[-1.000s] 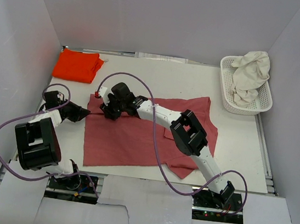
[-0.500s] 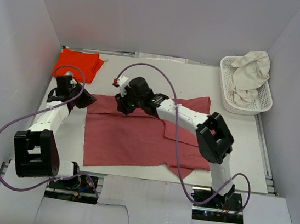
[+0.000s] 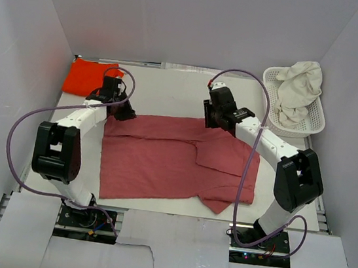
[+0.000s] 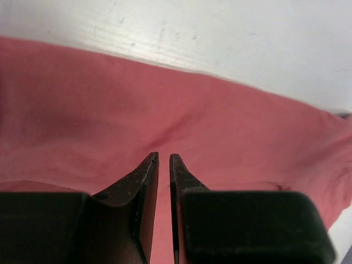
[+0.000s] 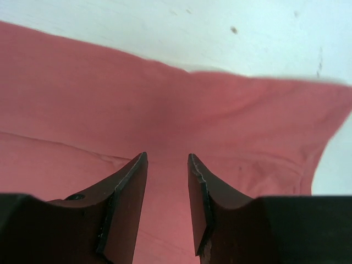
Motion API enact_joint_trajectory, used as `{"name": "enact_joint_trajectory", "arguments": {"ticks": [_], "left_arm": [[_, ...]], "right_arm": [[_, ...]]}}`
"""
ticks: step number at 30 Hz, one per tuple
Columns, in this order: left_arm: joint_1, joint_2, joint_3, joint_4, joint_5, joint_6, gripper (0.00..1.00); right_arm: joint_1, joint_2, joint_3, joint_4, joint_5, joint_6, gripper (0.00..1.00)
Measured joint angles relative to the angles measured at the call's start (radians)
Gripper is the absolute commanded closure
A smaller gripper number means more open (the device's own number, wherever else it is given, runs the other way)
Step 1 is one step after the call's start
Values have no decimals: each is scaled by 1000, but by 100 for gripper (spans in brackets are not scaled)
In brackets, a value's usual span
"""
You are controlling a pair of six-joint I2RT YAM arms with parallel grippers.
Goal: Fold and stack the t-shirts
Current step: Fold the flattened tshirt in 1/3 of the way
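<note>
Both grippers moved apart — rose-red shirt (image 3: 163, 155) spread

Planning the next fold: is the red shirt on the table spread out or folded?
Partly folded: the red shirt lies flat, its far part doubled over toward the middle.

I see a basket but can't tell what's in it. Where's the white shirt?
From above, the white shirt is heaped in the white basket at the table's far right corner, beyond the big red shirt.
</note>
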Motion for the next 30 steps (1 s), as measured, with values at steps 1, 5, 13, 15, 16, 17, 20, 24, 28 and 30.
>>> {"name": "enact_joint_trajectory", "arguments": {"ticks": [1,5,13,15,16,17,20,24,28,30], "left_arm": [[-3,24,0,-8,0,0,75],[-16,63,0,-34,-41,0,75],[-90,177,107,-50,-191,-2,75],[-103,217,122,-50,-205,-8,75],[-108,230,123,-53,-209,-11,75],[-110,243,123,-58,-215,-15,75],[-118,270,123,-72,-228,-21,75],[-123,274,124,-74,-249,-27,75],[-128,288,134,-73,-257,-41,75],[-132,303,150,-71,-262,-52,75]], "right_arm": [[-10,0,-8,-17,11,10,58],[-56,0,-31,-53,21,38,58],[-119,48,-51,-74,11,69,59],[-123,81,-51,-73,3,71,59],[-125,98,-52,-74,-2,71,59],[-126,116,-54,-73,-10,71,59],[-137,148,-69,-64,-35,71,59],[-161,177,-84,-50,-63,71,59],[-183,201,-80,-28,-90,71,59],[-190,209,-72,-20,-100,71,59]]}}
